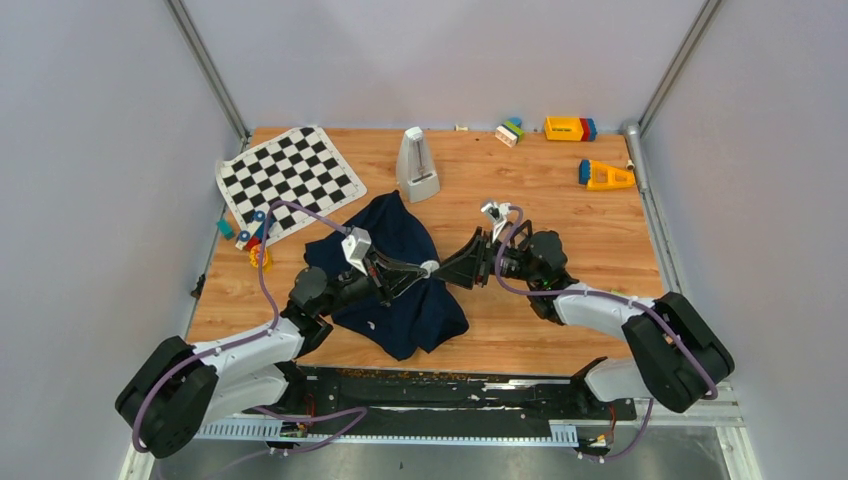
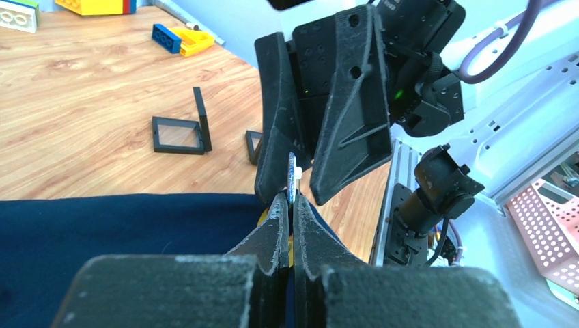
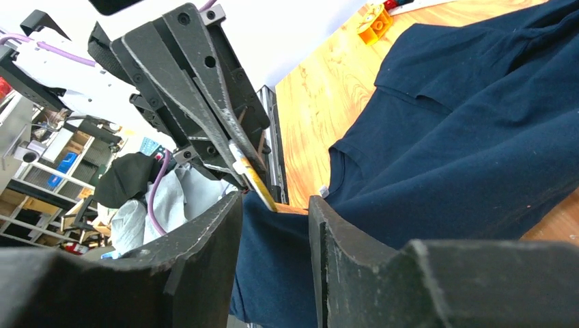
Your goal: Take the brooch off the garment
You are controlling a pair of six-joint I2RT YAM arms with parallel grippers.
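We're clamping small round whitish-silver brooch (image 2: 291, 179) edge-on in left gripper (image 2: 289, 208), face hidden; right gripper (image 3: 275, 205) partly open at 3 o'clock; dark navy cloth garment (image 1: 405, 232) beneath.

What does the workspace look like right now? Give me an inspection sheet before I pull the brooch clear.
Surface: wooden table, no spill seen.
Job's things: brooch edge-on at the garment's edge; whether it is pinned to the cloth cannot be told.
Clutter: checkered mat, white metronome, toy blocks along the far edge, black square frames.
Hands: left hand shut on the brooch; right hand open, fingers either side of it.
Cables: purple cables looped along both arms, no snag seen.
Surroundings: pale walls, metal posts.
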